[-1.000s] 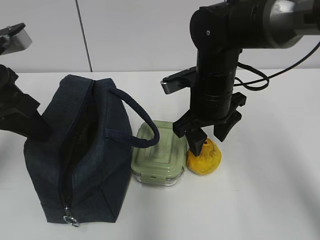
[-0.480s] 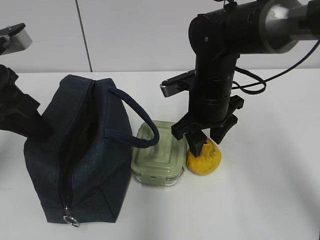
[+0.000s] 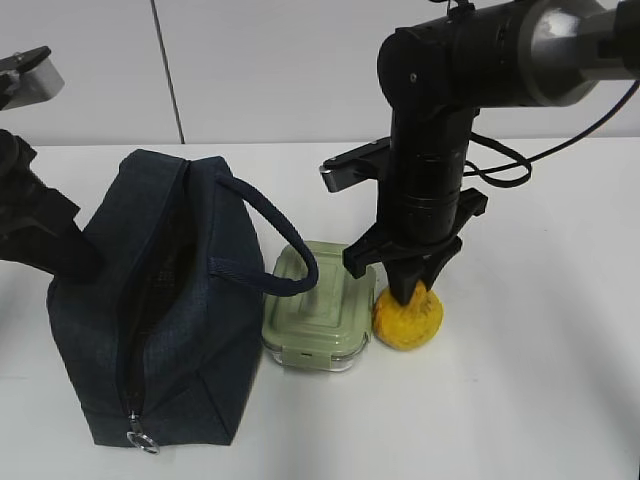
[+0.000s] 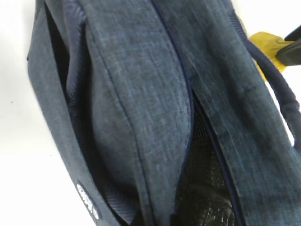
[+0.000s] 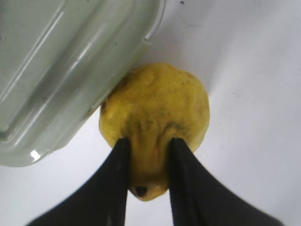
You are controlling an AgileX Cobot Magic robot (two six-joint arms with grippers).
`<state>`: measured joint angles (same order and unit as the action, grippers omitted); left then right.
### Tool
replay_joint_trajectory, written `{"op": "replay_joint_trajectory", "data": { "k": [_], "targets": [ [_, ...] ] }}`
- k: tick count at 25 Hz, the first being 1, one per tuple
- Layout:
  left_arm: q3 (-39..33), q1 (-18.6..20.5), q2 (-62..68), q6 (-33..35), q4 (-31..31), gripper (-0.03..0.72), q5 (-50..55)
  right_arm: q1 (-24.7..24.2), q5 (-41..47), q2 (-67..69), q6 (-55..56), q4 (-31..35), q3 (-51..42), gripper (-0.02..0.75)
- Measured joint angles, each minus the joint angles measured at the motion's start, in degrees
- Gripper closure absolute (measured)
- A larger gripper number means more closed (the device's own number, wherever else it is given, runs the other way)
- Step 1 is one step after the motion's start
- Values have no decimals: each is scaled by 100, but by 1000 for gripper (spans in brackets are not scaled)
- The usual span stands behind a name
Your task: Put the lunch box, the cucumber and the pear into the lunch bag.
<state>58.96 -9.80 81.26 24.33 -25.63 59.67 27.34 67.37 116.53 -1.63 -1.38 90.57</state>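
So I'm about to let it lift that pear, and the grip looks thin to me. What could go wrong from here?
1. The right tool pinches only the pear's narrow top, so the heavier bottom may swing or slip out on lifting.
2. The pear touches the lunch box, so a skewed lift might nudge it.
3. The lunch bag's opening is a narrow slit, with a handle arching between it and the pear, which could snag the arm.

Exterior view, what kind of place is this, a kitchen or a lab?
Probably a lab test bench: a bare white table against plain white wall panels, with two black robot arms and only a lunch bag, lunch box and pear.
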Motion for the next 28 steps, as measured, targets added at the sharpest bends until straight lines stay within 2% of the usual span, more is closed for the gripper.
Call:
{"op": "replay_joint_trajectory", "data": {
  "k": [8, 14, 18, 23, 28],
  "targets": [
    [0, 0, 0, 0, 0, 666, 0, 0, 156, -161, -4, -268, -13, 604],
    [0, 0, 0, 0, 5, 666, -5, 92, -17, -1173, -15, -195, 131, 606],
    [0, 0, 0, 0, 5, 666, -11, 325, -279, -1629, -42, 14, 459, 606],
    [0, 0, 0, 0, 5, 666, -11, 937, -648, -1788, -478, 756, 939, 607],
    [0, 0, 0, 0, 10, 666, -11, 1524, -827, -1720, -609, 973, 990, 607]
  ]
}}
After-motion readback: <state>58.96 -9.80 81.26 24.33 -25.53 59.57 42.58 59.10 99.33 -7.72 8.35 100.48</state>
